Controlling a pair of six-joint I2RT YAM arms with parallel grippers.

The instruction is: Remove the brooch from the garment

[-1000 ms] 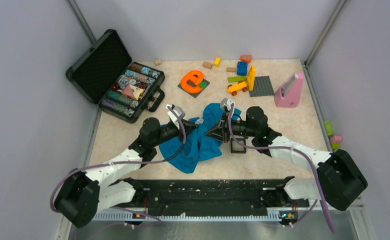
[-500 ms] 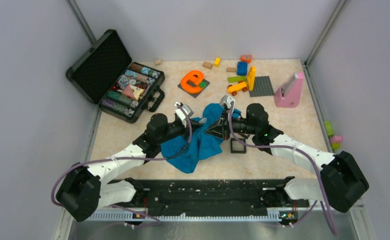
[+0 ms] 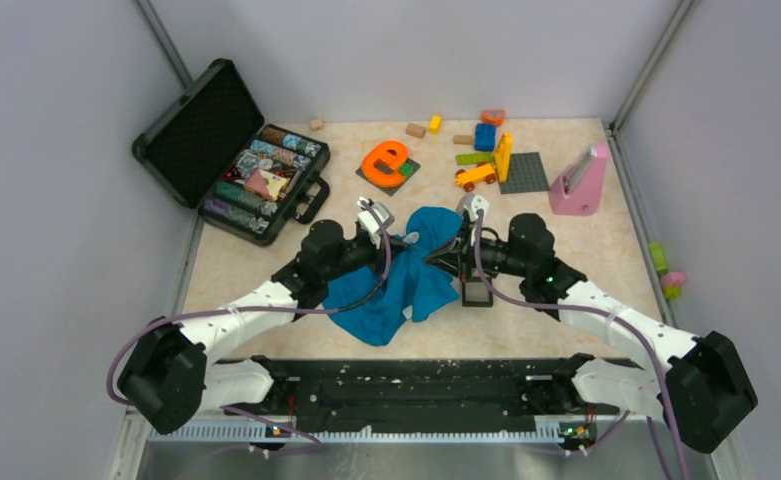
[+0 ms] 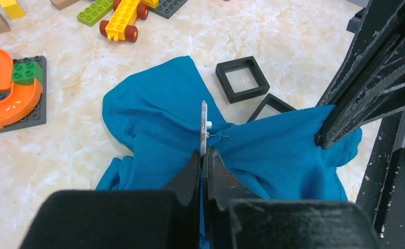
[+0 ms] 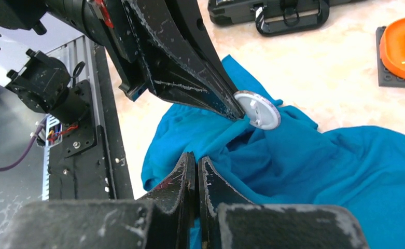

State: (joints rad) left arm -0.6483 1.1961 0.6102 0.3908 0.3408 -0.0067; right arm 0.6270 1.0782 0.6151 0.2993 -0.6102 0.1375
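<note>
The blue garment [image 3: 406, 290] lies bunched mid-table and is pulled taut between my two grippers. The brooch [image 5: 260, 110] is a small pale round disc. It shows edge-on in the left wrist view [image 4: 204, 124], with its thin pin reaching to the fabric [image 4: 153, 119]. My left gripper [image 4: 204, 152] is shut on the brooch's lower edge, and shows in the top view [image 3: 406, 241]. My right gripper [image 5: 196, 155] is shut on a fold of the garment [image 5: 345, 171], just right of the brooch, and shows in the top view [image 3: 436, 259].
Two small black square frames [image 4: 241, 79] [image 4: 275, 106] lie by the garment's right edge. An open black case [image 3: 231, 150] stands back left. An orange letter piece [image 3: 386, 160], toy bricks [image 3: 486, 150], a grey baseplate [image 3: 523, 172] and a pink stand [image 3: 578, 180] lie along the back.
Both grippers have shifted to the right, the left one holding the brooch and the right one holding cloth. The garment has been dragged and stretched with them.
</note>
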